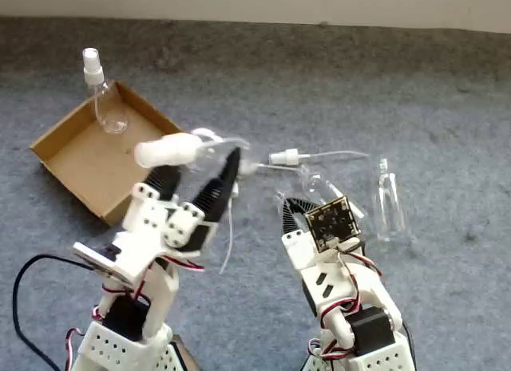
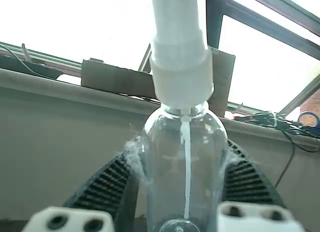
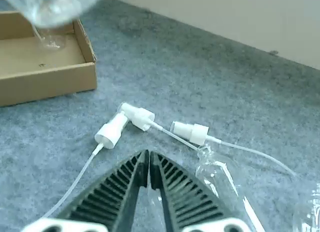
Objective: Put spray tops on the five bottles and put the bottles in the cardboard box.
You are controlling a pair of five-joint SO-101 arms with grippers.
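Currently held bottle [image 2: 182, 157]: clear, clamped between the two black fingers of the left gripper [image 1: 206, 159]; in the high view it is lifted off the worktop, just beside the box's nearer right-hand wall, its capped end pointing toward the box.
Spray top on it [image 2: 180, 57]: white, seated on the neck, with its dip tube running down inside the bottle.
Left gripper state: grasping the held bottle by its body, one finger pad on each side.
Cardboard box [image 1: 80, 155]: shallow and open, at the far left of the worktop.
Boxed bottle [image 1: 108, 108]: stands upright in the box's far corner, with a white top on.
Loose spray tops: three lie on the worktop ahead of the right arm; the first loose top [image 3: 111, 132] and the second loose top [image 3: 137, 116] touch each other, and the third loose top [image 3: 190, 132] is just beside them, its tube trailing away.
Lying bottle [image 3: 220, 174]: clear, on its side, with its bare neck next to the third loose top.
Outer bottle [image 1: 389, 199]: clear, apart on the right; I cannot tell whether it is upright or lying.
Right gripper [image 3: 149, 164]: clenched, fingers pressed together with nothing between them, low over the worktop near the loose tops.
Worktop [image 1: 447, 92]: covered in grey, carpet-like material.
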